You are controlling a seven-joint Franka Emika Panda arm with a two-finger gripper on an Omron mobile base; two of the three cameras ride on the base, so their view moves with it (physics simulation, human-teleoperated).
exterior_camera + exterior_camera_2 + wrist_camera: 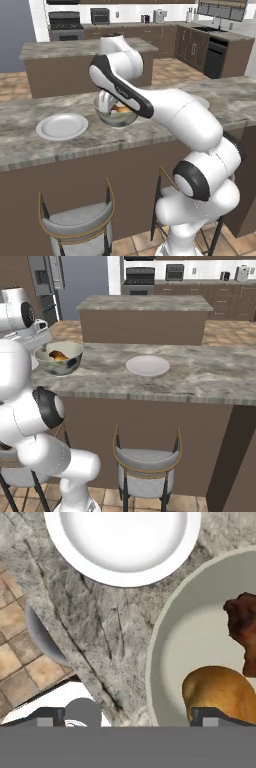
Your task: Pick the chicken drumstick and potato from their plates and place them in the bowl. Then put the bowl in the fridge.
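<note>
The gripper (127,714) is hanging just over the near edge of a grey-veined marble counter (30,142), its jaws spread wide and released, gripping nothing; one fingertip (50,716) is sitting over the counter's edge and the other over the bowl (172,637). The bowl is lying partly under the jaws and off to one side of them, and it is resting on the counter. The potato (220,692) is lying inside it right beside that second fingertip, and the chicken drumstick (245,629) is lying further from the jaws, touching the potato. Ahead of the jaws a white plate (122,542) is sitting bare on the marble, near the bowl but apart from it; a second plate (147,365) is showing further along the counter in the right base view. Below the counter's edge, bar stools (77,222) with grey seats are standing on a tan tiled floor (20,657). Beyond the counter a second marble-topped island (145,303) is standing, and behind it dark brown cabinets (190,45), a black stove (65,25) and the steel fridge (46,278) are lining the kitchen.
</note>
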